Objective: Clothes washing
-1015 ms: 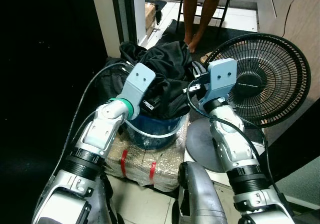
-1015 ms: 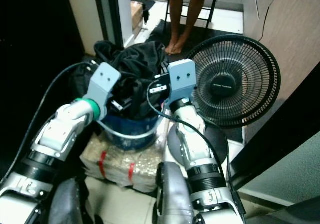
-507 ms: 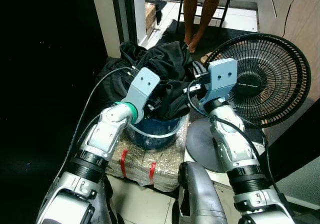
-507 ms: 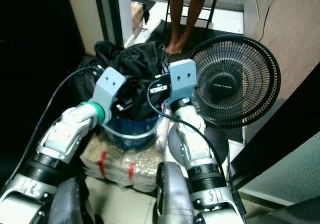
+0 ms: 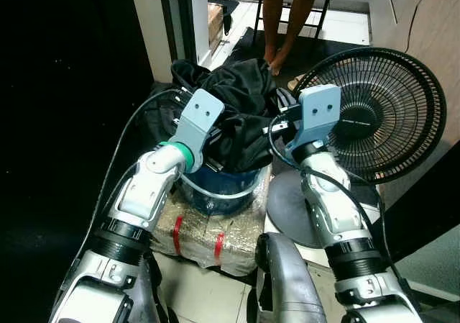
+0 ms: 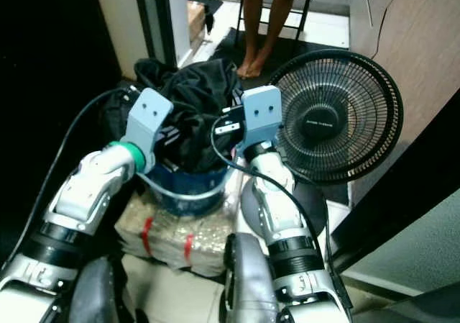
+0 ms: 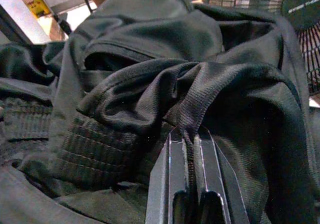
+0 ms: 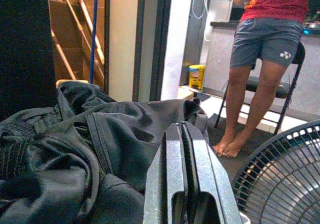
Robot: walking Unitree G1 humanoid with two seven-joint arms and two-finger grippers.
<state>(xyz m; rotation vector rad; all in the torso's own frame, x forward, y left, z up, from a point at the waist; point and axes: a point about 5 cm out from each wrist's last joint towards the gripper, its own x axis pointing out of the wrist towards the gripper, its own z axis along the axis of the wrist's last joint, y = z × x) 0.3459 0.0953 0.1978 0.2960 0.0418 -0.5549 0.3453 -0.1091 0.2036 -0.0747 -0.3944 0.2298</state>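
Black clothes point(image 5: 241, 103) heaped over a blue bucket point(image 5: 219, 186), directly ahead of both arms. Left gripper point(image 7: 190, 134), nearer, fingers pinched on a fabric fold; right gripper point(image 8: 183, 134) pressed together w/ nothing held, just above the pile's fan side. Bucket sits on a wrapped bundle point(image 5: 208, 233); fan point(image 5: 388, 111) beside, person point(image 8: 262, 44) standing beyond.

Home, tiled floor point(image 5: 208, 294), fan point(image 5: 377, 114), doorway

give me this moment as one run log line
left gripper: shut on black clothes | right gripper: shut, holding nothing, beside the pile | clothes heaped in blue bucket | fan at right
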